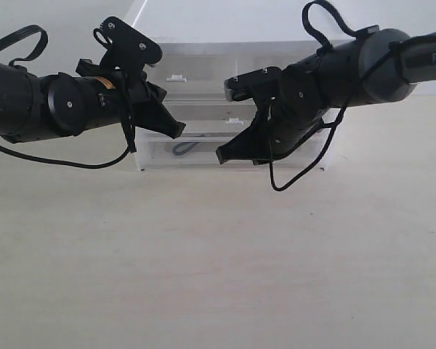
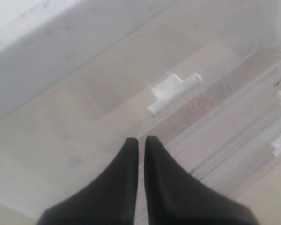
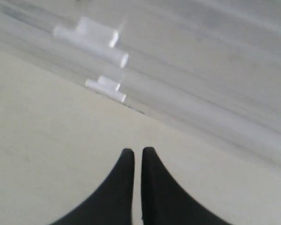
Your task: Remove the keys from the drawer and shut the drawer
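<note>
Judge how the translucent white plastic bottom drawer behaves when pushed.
The translucent white plastic bottom drawer looks thin-walled, so probably light and easy-sliding. Its white four-drawer unit sits on a smooth pale table, so a push may shift the whole unit back.

Drawer (image 1: 203,161): translucent white plastic, smooth, frosted. Handle (image 2: 173,91): opaque white plastic, slight sheen. Table (image 1: 203,276): pale wood-grain, matt. Left fingers (image 2: 117,187), right fingers (image 3: 117,197): black, smooth, matt.

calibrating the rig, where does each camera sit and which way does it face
Exterior: low over the pale beige table, facing the translucent white plastic drawer unit; both black arms show.
Left wrist: on that arm, past the shut left claw at the unit's front.
Right wrist: likewise, past the shut right claw at table and unit.
All share the unit.
</note>
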`<state>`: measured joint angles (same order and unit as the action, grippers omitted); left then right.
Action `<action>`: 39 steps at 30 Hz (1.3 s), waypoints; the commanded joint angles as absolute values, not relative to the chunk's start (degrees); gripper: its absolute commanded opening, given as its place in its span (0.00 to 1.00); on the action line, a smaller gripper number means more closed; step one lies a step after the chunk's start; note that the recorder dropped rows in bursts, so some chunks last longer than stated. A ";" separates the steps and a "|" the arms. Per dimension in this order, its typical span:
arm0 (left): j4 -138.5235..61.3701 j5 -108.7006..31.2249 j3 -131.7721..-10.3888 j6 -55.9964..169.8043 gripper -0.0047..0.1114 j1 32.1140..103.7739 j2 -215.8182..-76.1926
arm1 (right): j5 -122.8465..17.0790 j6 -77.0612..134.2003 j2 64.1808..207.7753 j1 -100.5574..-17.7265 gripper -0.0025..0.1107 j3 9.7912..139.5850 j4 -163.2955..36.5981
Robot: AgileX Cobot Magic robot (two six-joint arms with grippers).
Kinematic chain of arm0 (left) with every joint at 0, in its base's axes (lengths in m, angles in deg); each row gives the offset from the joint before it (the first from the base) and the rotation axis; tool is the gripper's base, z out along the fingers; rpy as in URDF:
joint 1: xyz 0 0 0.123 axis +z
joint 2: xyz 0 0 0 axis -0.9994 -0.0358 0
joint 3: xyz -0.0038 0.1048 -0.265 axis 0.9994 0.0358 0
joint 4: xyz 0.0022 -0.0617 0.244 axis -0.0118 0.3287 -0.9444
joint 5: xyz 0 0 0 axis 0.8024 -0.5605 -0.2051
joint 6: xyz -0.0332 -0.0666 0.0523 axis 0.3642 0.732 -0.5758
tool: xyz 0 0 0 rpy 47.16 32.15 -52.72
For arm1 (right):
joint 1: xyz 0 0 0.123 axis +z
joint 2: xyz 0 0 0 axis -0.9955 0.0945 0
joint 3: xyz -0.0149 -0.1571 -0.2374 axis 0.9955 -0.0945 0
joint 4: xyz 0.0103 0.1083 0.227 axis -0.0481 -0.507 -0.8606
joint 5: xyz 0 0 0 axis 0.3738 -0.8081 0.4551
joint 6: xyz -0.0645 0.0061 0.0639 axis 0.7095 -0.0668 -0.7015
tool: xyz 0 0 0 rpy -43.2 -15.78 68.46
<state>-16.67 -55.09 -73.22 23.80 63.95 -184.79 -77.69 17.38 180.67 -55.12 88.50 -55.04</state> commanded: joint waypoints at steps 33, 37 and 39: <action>-12.63 -76.03 -74.56 24.21 0.08 66.71 -185.91 | -42.55 -5.14 161.49 -54.82 0.02 51.22 -65.20; -12.63 -76.03 -74.56 24.21 0.08 66.71 -185.91 | -33.20 -10.44 156.61 -52.05 0.02 45.85 -59.46; -12.63 -76.03 -74.56 24.21 0.08 66.71 -185.91 | -23.79 -14.46 154.82 -51.24 0.02 42.36 -56.30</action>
<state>-16.67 -55.09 -73.22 23.80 63.95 -184.79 -34.56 -9.73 157.49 -52.30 45.80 -60.77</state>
